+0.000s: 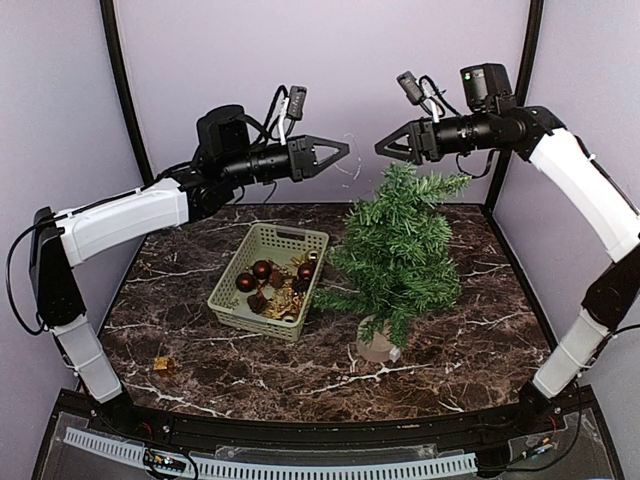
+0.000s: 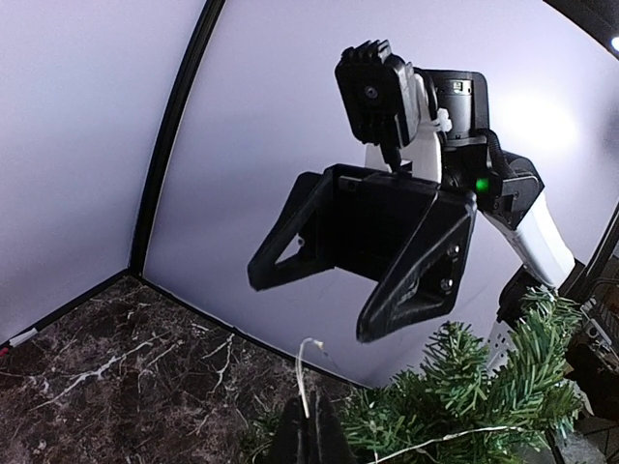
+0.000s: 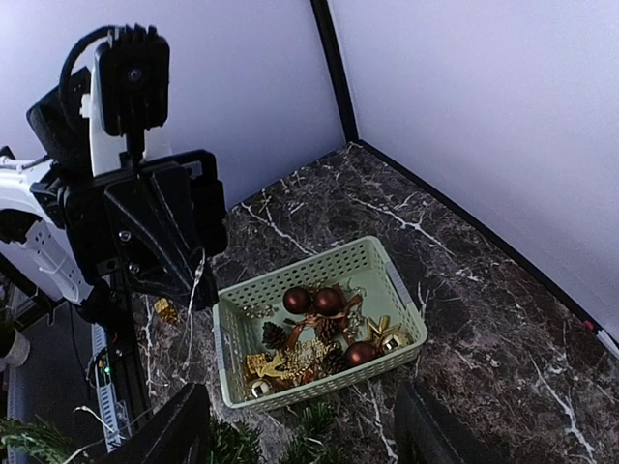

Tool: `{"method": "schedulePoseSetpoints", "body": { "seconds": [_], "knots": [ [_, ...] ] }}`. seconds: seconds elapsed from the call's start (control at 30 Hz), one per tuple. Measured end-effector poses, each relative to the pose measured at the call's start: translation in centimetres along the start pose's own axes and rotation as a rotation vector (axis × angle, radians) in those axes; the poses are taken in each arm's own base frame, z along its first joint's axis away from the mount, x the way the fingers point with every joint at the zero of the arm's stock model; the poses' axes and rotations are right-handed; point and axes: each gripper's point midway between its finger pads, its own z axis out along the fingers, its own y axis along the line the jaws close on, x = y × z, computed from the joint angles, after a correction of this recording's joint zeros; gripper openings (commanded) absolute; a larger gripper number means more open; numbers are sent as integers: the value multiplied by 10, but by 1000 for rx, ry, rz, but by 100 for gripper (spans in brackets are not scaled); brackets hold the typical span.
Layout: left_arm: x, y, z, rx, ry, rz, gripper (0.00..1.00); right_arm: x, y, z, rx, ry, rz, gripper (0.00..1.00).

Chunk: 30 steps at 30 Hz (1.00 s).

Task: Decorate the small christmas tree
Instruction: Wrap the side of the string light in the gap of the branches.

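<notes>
Marble tabletop [image 1: 470, 340] carries the small christmas tree [image 1: 400, 250]. Near its top, my left gripper [image 1: 343, 152] pinches a thin wire [image 2: 301, 372]; my right gripper [image 1: 383, 150] gapes.

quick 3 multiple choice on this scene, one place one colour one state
1. The basket sits, in the top view: a) left of the tree b) right of it c) behind it
2. The round baubles are: a) dark red b) blue c) silver
3. The left tool is: a) wide open b) shut on a thin wire c) holding a bauble
Key: a, it lies on the left arm's side; a, top and right wrist views show dark red; b, tips meet, wire sticks out.
</notes>
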Motion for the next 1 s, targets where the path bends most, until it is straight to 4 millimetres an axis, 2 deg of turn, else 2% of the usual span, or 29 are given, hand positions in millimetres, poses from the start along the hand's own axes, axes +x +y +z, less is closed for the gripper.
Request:
{"method": "schedulePoseSetpoints", "body": {
  "seconds": [0.2, 0.27, 0.4, 0.57, 0.73, 0.8, 0.9, 0.97, 1.0],
  "knots": [
    [-7, -2, 6, 15, 0, 16, 0, 18, 11, 13, -95, 70, -2, 68],
    [-8, -1, 7, 16, 2, 20, 0, 18, 19, 14, -130, 74, -12, 72],
    [-6, 2, 10, 12, 12, 19, 0, 15, 34, 14, -188, 69, -25, 73],
    [-1, 6, 14, 8, 26, 12, 0, 11, 40, 15, -218, 50, -32, 68],
    [1, 6, 14, 16, 32, 11, 0, 9, 40, 23, -203, 47, -26, 54],
    [1, 5, 14, 20, 34, 11, 0, 11, 38, 27, -198, 51, -24, 40],
    [1, 4, 14, 24, 35, 11, 0, 13, 33, 32, -182, 58, -11, 9],
    [2, 4, 14, 25, 35, 11, 0, 12, 29, 33, -162, 54, -8, 0],
    [2, 4, 14, 25, 35, 11, 0, 11, 27, 33, -147, 49, -9, 0]
  ]
}}
